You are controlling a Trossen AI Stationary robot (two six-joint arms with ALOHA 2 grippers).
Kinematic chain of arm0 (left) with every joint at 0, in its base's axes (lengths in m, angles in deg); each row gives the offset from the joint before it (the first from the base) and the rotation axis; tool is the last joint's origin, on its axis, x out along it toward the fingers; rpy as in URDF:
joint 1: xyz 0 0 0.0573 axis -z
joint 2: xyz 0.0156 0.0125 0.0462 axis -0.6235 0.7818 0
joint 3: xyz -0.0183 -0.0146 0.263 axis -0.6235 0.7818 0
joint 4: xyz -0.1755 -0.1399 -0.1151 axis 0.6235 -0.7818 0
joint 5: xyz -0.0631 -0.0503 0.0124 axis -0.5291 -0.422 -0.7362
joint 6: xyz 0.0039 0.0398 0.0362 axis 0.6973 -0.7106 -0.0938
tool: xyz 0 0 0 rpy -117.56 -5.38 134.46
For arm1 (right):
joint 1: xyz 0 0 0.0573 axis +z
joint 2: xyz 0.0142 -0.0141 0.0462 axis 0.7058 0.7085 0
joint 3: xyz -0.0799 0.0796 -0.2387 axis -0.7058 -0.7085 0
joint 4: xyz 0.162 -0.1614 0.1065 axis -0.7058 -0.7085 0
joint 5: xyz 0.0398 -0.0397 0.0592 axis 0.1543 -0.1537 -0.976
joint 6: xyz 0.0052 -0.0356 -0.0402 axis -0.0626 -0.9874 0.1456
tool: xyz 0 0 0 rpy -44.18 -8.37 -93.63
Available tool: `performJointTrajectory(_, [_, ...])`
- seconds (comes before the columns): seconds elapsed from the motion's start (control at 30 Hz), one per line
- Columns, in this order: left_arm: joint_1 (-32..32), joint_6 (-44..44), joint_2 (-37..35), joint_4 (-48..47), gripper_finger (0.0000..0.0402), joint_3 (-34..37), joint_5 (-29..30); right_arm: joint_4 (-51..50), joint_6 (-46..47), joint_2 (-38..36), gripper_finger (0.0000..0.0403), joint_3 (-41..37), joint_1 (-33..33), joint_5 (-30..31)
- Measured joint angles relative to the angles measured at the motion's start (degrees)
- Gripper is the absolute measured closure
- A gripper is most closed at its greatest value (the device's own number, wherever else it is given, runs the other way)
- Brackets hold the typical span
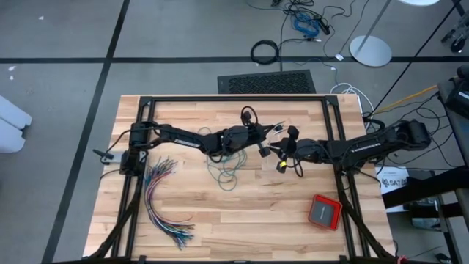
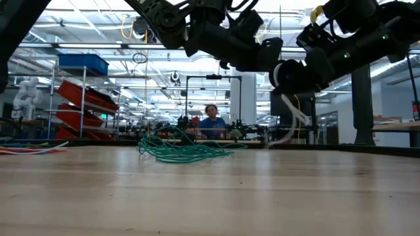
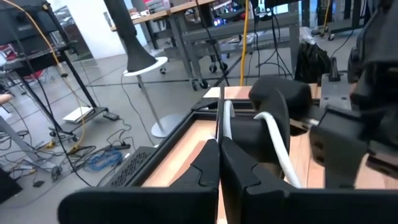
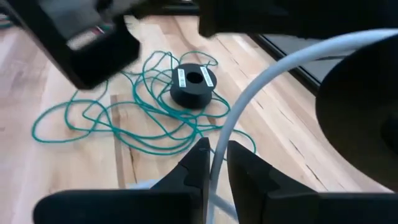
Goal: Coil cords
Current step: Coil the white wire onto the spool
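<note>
Cords: teal-green cord [image 4: 124,118] lies loosely heaped mid-table; white cord end [image 3: 277,146] held aloft between both arms — left gripper [image 3: 219,155] pressed together on it, right gripper [image 4: 214,158] narrowly pinching it; handover likely underway; next calls for winding loops.

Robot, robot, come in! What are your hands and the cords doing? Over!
Left gripper shut on white cord, mid-table. Right gripper pinching same cord. Teal-green cord loose on table, uncoiled. Black spool sits amid it.

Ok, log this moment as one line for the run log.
left gripper: jaws shut on white cord | right gripper: jaws around same white cord, mid-table | teal cord: loose tangle on table, uncoiled
</note>
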Motion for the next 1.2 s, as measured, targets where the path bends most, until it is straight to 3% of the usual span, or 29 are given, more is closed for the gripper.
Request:
performJointTrajectory(0.63, [0.33, 1.42, -3.39, 2.17, 0.0401, -0.07, -3.45, 6.32, -4.14, 0.55, 0.0362, -3.69, 2.29, 0.53])
performJointTrajectory(0.93, [0.33, 6.08, -3.68, 5.76, 0.0401, -0.04, -7.67, 7.33, -5.53, 0.53, 0.0362, -3.69, 3.1, 5.29])
performJointTrajectory(1.2, [1.0, 6.1, -4.68, 5.73, 0.0401, -0.02, -7.68, 7.71, -7.13, 0.53, 0.0362, -3.69, 4.29, 9.88])
